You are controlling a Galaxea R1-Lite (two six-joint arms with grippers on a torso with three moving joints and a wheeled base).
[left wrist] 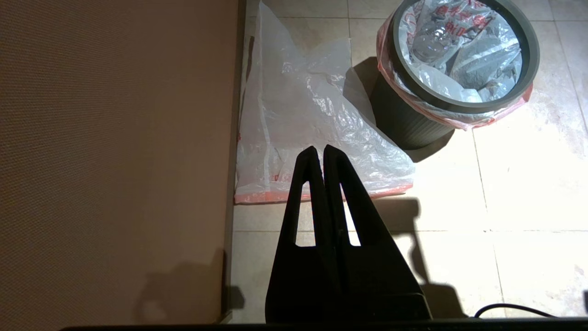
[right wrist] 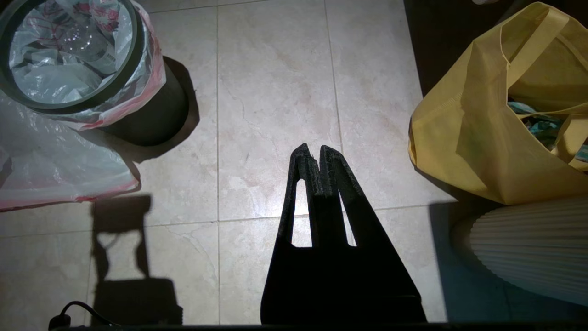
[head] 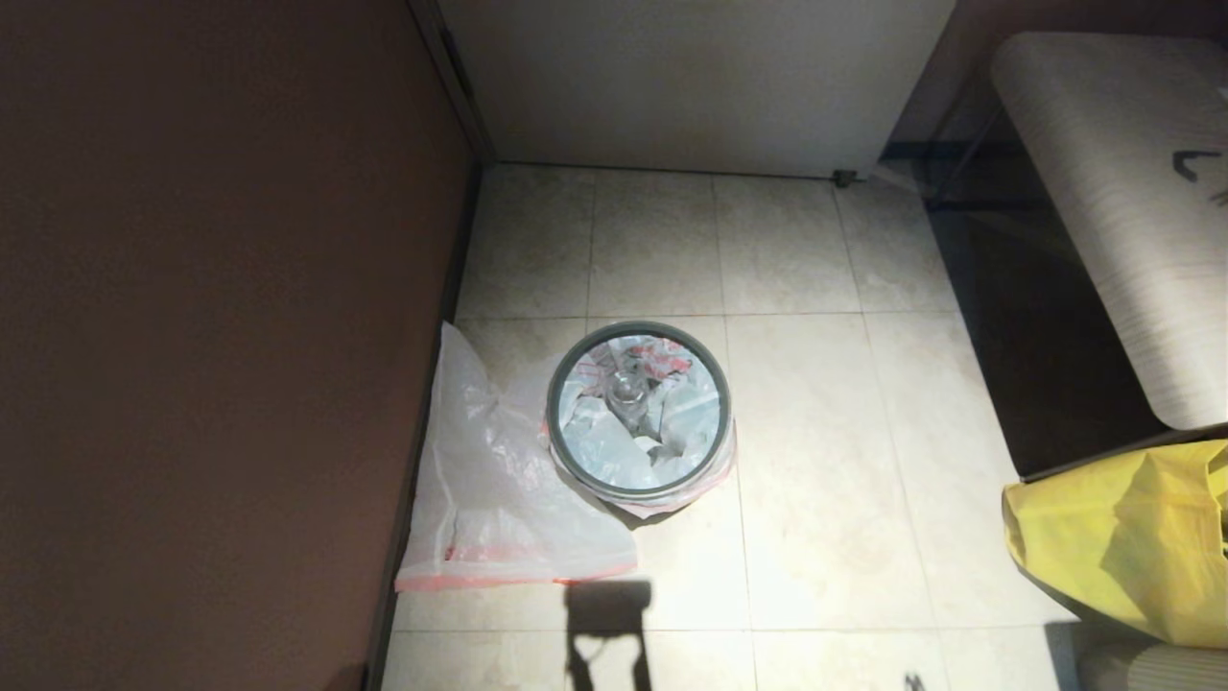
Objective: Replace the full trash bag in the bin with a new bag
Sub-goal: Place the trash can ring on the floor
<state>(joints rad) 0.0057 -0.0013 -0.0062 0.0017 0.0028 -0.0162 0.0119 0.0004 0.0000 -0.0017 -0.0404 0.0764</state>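
I am looking down at a pale tiled floor (head: pixel 815 403) in a corner, with a dark brown wall (head: pixel 211 317) running along the robot's left and a white panel (head: pixel 691 77) closing off the far side. The bin (head: pixel 712 446) is standing on the tiles near the wall, its grey hoop clamping the full trash bag (head: pixel 614 451) in place; the bag's red-pink band is folding out over the rim, and a clear bottle (head: pixel 625 392) is showing among the crumpled film inside. The new bag (head: pixel 489 489) is lying flat on the floor between the bin and the wall, touching the bin's side, with its red-pink edge toward the robot. On the right, a yellow bag (head: pixel 1122 537) is sitting open on the floor, well apart from the bin, below a pale striped cushion (head: pixel 1122 211).

I am seeing both arms only through their wrist cameras. The left gripper (left wrist: pixel 319 149) is hanging above the near edge of the new bag, its two dark fingers pressed together on nothing. The right gripper (right wrist: pixel 311 148) is hovering over bare tile between the bin and the yellow bag, fingers likewise closed and empty.
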